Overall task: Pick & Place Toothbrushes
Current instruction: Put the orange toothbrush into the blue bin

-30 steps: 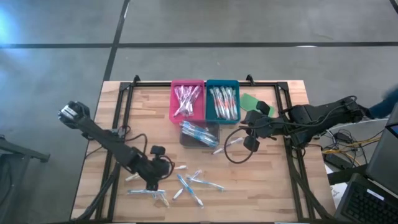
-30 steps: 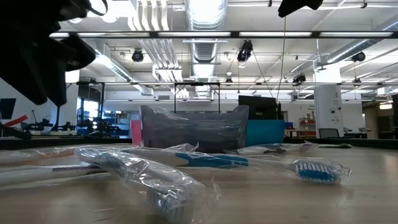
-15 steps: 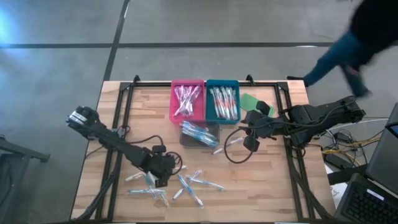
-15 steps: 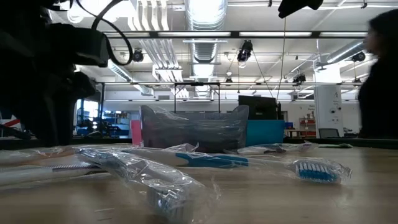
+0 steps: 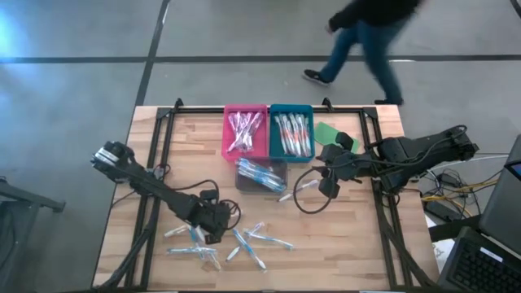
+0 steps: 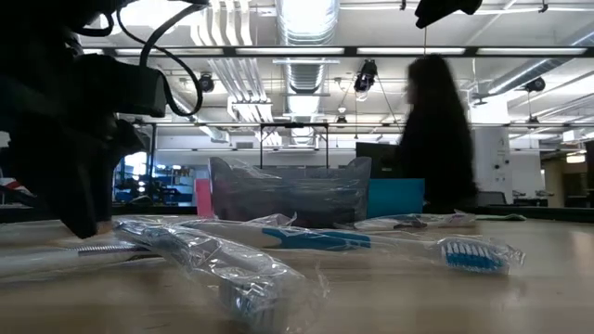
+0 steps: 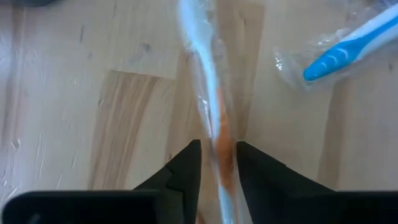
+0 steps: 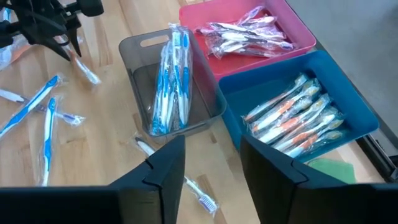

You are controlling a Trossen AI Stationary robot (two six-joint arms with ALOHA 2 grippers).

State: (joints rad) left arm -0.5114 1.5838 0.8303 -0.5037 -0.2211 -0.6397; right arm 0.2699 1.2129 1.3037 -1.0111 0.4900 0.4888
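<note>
Well along: pink tray [image 5: 245, 130], blue tray [image 5: 291, 132] and grey tray [image 8: 176, 87] each hold brushes; loose brushes [image 5: 244, 240] lie near the front edge; left gripper [image 7: 217, 163] is closing around an orange brush [image 7: 214, 124] on the wood; right gripper [image 8: 211, 163] hovers spread, empty, beside the trays.

No text, label, brand, number or sign can be read in any view; the toothbrush wrappers, the trays and the room behind the bench show no legible writing.
</note>
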